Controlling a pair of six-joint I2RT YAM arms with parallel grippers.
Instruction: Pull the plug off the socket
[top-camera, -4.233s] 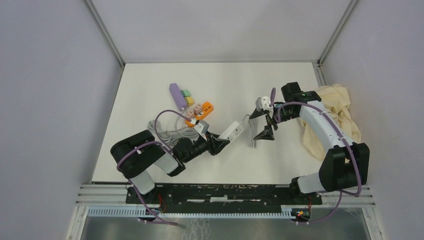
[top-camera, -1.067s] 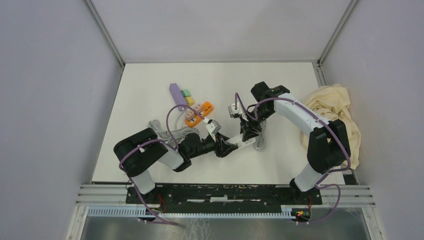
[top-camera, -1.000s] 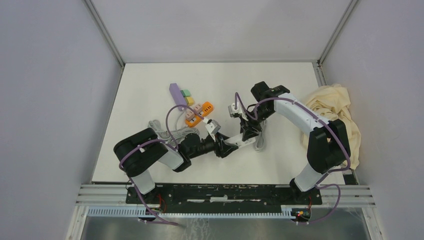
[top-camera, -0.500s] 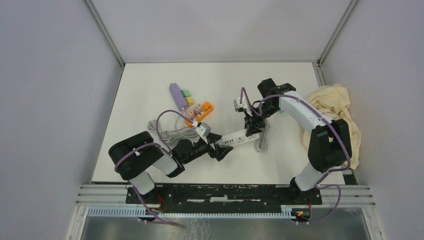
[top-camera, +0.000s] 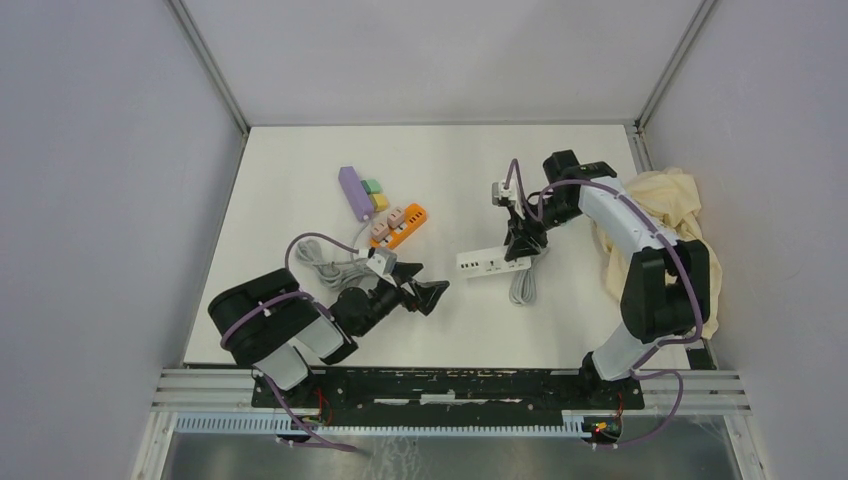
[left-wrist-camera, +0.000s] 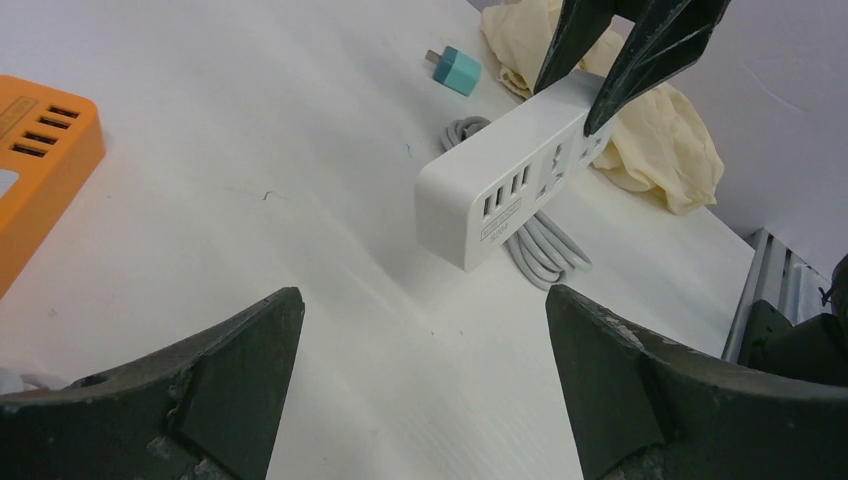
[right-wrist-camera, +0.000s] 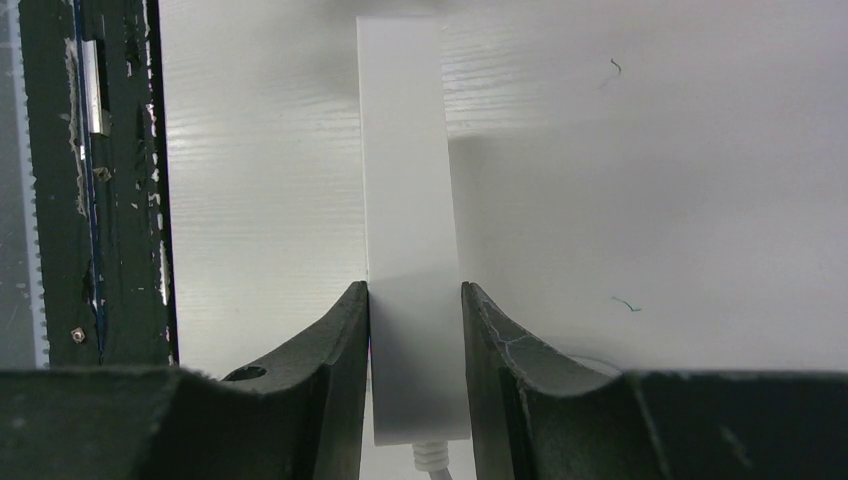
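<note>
at mid-table my right gripper (right-wrist-camera: 412, 292) is clamped on the cord end of the white socket strip (top-camera: 488, 263), my left gripper (left-wrist-camera: 420, 300) gapes wide and empty, the teal plug (left-wrist-camera: 452, 70) lies loose beyond the strip; risk: held by one end only, the strip may pivot and slip.

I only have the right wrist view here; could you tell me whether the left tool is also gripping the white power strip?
Observer: No, the left tool is open, apart from the power strip.
Operator: Thank you. Is a plug seated in it?
Observer: None in the sockets I can see; a teal adapter lies loose on the table beyond it.
Operator: And its cord?
Observer: The cord lies bundled on the table beside the right tool.
</note>
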